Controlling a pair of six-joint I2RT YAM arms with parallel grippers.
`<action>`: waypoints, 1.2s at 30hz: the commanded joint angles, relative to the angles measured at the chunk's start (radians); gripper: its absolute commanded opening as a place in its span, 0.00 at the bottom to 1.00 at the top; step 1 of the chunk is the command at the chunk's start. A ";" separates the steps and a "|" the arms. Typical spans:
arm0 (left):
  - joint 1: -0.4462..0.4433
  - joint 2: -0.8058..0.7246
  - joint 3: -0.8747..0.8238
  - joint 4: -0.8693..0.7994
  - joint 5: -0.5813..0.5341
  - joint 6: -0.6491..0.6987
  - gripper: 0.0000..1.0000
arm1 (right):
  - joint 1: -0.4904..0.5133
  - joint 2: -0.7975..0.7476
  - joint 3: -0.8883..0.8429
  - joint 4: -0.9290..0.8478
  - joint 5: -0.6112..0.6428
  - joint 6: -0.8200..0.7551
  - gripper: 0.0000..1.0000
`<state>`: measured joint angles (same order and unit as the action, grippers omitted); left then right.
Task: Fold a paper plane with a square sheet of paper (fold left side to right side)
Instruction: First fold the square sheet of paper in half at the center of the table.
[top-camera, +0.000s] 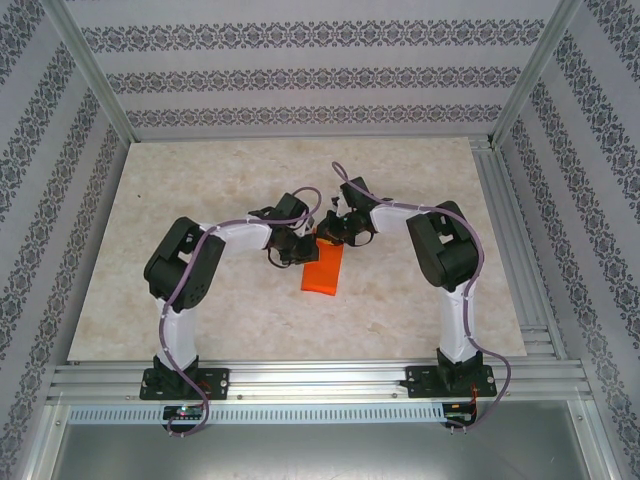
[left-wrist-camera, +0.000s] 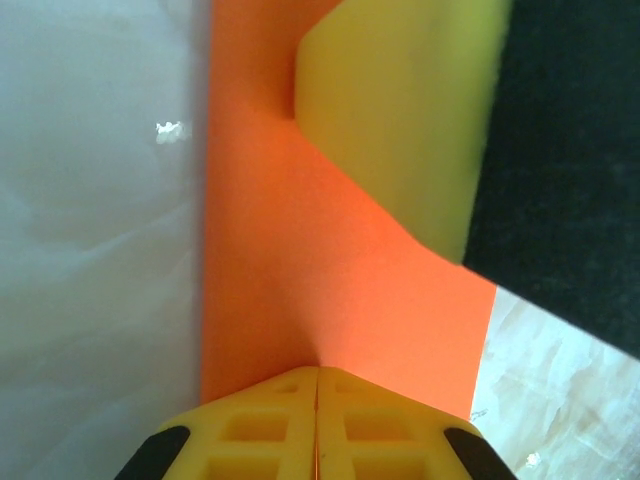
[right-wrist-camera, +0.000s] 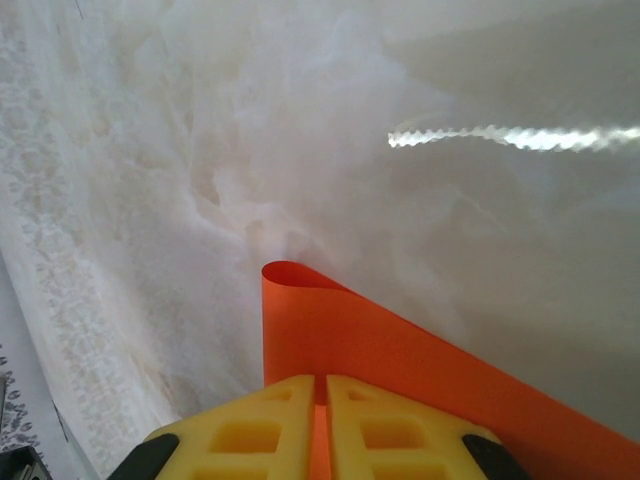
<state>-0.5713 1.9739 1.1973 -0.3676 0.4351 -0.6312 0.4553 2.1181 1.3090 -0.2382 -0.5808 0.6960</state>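
Note:
The orange sheet of paper (top-camera: 322, 272) lies doubled over as a long strip in the middle of the table, its far end between the two wrists. My left gripper (top-camera: 303, 245) meets that end from the left. In the left wrist view its yellow jaws (left-wrist-camera: 317, 372) are pressed together on the paper (left-wrist-camera: 300, 260), with a thin orange line in the seam. My right gripper (top-camera: 328, 232) comes in from the right, and its jaws are closed on the sheet. In the right wrist view the right gripper (right-wrist-camera: 320, 385) pinches the curled-over paper (right-wrist-camera: 330, 330), orange showing between the jaws.
The marble-patterned table (top-camera: 200, 200) is bare around the paper. Aluminium frame rails (top-camera: 300, 380) run along the near edge and the right side. Patterned walls close in the back and both sides.

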 joint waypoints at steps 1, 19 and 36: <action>-0.023 -0.020 -0.089 -0.067 -0.020 0.026 0.10 | 0.000 0.046 0.004 -0.069 0.085 -0.039 0.12; -0.108 -0.216 -0.391 0.063 -0.005 -0.062 0.11 | 0.002 0.060 0.018 -0.104 0.105 -0.057 0.12; -0.125 -0.454 -0.263 -0.145 -0.073 -0.044 0.14 | 0.011 0.053 0.032 -0.122 0.096 -0.078 0.12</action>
<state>-0.7021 1.5387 0.8314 -0.4320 0.3740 -0.7113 0.4652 2.1242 1.3384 -0.3107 -0.5770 0.6506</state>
